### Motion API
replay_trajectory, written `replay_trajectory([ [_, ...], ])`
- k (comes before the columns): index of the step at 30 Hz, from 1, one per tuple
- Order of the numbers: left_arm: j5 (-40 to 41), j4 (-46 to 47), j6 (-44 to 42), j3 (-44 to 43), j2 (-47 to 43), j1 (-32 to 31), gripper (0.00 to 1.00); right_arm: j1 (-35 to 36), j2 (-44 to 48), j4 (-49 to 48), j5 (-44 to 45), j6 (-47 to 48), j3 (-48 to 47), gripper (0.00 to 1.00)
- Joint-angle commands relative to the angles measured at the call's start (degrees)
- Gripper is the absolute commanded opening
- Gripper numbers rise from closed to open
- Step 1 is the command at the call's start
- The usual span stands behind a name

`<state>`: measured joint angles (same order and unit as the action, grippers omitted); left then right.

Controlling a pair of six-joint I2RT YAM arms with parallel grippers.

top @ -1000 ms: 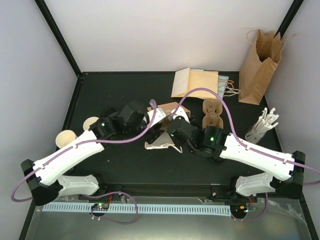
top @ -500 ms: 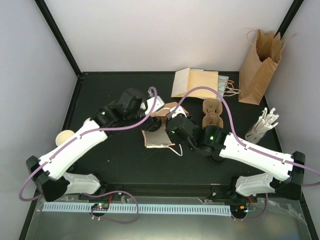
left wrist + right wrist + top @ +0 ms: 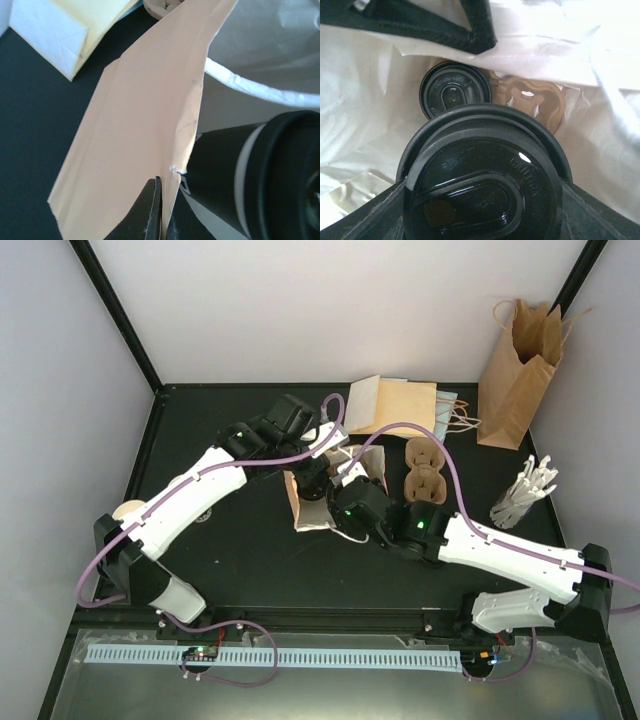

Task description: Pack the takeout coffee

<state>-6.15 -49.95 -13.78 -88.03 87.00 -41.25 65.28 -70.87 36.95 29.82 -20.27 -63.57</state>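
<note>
**Packing stage, cup over the bag mouth.** The right fingers [image 3: 365, 220] are grasping a small takeout coffee cup capped by a round black plastic lid [image 3: 485, 185]. They are spread part-way around its rim, and the cup's long axis is standing upright, lid toward the wrist. Below and ahead of these fingers, a second lidded cup [image 3: 454, 95] is sitting in a brown moulded-pulp carrier [image 3: 535, 100] inside the open tan kraft paper bag [image 3: 135, 140]. An apparently vacant seat is lying just beside that cup. The left fingers [image 3: 152, 210] are clenched on the bag's mouth edge, seemingly holding it open. The right arm, being nearer, is probably lowering next.
</note>
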Motion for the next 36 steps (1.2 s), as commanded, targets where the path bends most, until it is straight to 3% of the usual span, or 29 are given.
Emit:
replay_trajectory([
  [1, -7.18, -2.49, 2.06, -1.28, -1.84, 0.21, 0.01, -0.2, -0.83, -3.02, -0.28, -0.13, -0.6, 0.69],
  [7, -10.75, -0.77, 5.28, 4.0, -4.83, 0.09, 0.02, -5.04, -3.31, -1.85, -5.55, -2.21, -2.61, 0.67],
  [16, -12.74, -2.15, 9.87, 4.26, -6.03, -0.41, 0.01, -5.69, -1.98, 2.77, 7.16, -5.71, 0.77, 0.66],
  [21, -14.4, -1.63, 11.48, 4.81, -6.62, -0.55, 0.01, -5.69, 2.79, -5.08, 3.38, -2.87, 5.77, 0.68],
  [30, -23.22, 2.83, 17.74, 8.48, -8.98, -0.84, 0.02, -5.62, 1.15, -20.91, 2.81, -0.93, 14.15, 0.66],
  [36, -23.03, 4.35, 24.36, 9.51, -9.23, -0.95, 0.02, -5.5, 2.46, -22.08, 2.9, 1.46, 17.13, 0.66],
])
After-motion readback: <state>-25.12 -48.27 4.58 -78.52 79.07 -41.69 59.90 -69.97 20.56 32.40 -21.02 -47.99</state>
